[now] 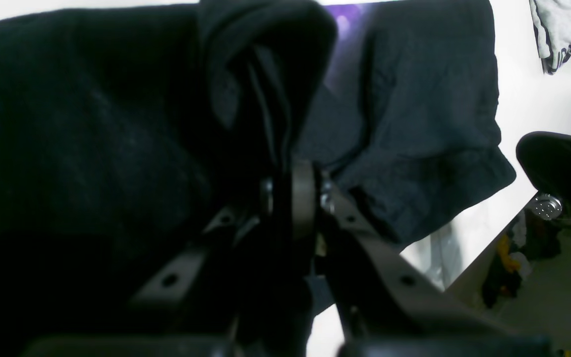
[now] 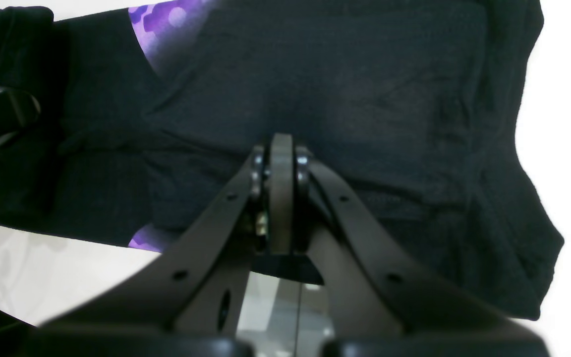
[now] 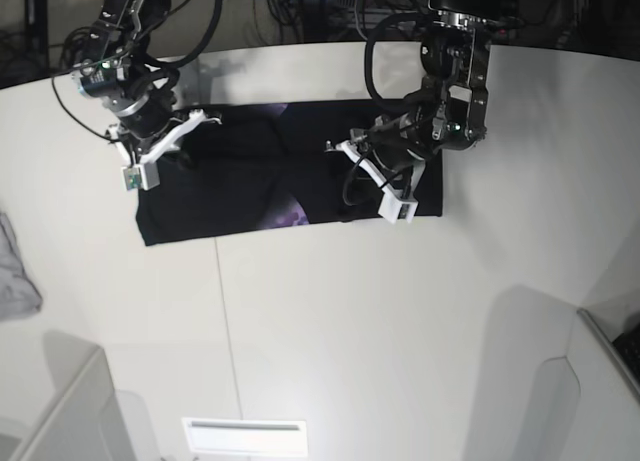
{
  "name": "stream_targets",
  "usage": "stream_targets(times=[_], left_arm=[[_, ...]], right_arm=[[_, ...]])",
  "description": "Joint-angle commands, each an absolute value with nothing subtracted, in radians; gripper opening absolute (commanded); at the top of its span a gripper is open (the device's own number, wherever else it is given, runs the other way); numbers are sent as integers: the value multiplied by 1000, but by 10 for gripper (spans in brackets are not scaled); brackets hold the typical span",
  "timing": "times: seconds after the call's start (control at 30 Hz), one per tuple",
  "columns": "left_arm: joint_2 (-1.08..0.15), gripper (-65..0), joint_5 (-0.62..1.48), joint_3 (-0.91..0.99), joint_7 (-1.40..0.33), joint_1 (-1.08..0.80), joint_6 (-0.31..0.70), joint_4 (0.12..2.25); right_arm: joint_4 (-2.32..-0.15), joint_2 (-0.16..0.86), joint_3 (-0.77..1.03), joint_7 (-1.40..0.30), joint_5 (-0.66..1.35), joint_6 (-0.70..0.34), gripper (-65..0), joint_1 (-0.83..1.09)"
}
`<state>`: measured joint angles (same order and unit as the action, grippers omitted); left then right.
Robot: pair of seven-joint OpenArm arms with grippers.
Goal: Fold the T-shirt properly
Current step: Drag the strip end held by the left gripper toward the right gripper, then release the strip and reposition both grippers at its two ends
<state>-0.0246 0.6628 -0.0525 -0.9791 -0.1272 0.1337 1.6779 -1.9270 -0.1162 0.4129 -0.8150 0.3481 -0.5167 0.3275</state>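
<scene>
Black T-shirt (image 3: pixel 240 181) flat on white surface (image 3: pixel 330 321) — both arms over it.
Left gripper (image 1: pixel 285 163) jaws clenched on a bunched T-shirt fold; right gripper (image 2: pixel 281 148) jaws closed, holding nothing visible — purple print showing.

Overhead base view; wrist views close, perhaps overlapping

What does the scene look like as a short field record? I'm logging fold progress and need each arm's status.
garment: black T-shirt, spread along the white table, purple print partly showing
left gripper: shut on a bunched fold of the T-shirt
right gripper: shut, high over the T-shirt; grip on fabric not clear
other item: grey cloth at the table's edge, apart from the T-shirt
</scene>
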Motion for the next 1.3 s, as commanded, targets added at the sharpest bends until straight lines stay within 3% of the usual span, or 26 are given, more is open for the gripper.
stream_targets(times=[0.0, 0.2, 0.33, 0.6, 0.87, 0.93, 1.0, 1.1, 1.13, 1.27], left_arm=[[-22, -601, 684, -53, -966, -114, 139, 1693], [-22, -331, 685, -53, -966, -114, 139, 1701], [-18, -221, 685, -116, -966, -114, 139, 1701], [-15, -197, 685, -306, -964, -42, 139, 1695], [-30, -202, 684, -317, -964, -30, 139, 1774], [-77, -221, 684, -283, -964, -70, 139, 1837], [-97, -308, 684, -211, -963, -116, 139, 1903], [-130, -591, 684, -41, -964, -202, 139, 1957], [-134, -650, 684, 7, -963, -222, 139, 1957], [-179, -650, 684, 217, -958, -308, 143, 1956]], right_arm=[[-1946, -114, 415, -796, 363, -519, -650, 320], [-1946, -114, 415, -794, 363, -519, -650, 318], [-1946, -114, 415, -794, 363, -519, -650, 318], [-1946, -114, 415, -796, 363, -519, -650, 318], [-1951, -111, 430, -796, 363, -519, -650, 309], [-1957, -111, 475, -819, 363, -519, -650, 280], [-1957, -110, 515, -889, 363, -519, -650, 231], [-1954, -102, 613, -1055, 363, -524, -650, 125], [-1954, -102, 647, -1101, 363, -526, -639, 93], [-1933, -58, 725, -1256, 363, -530, -335, -10]])
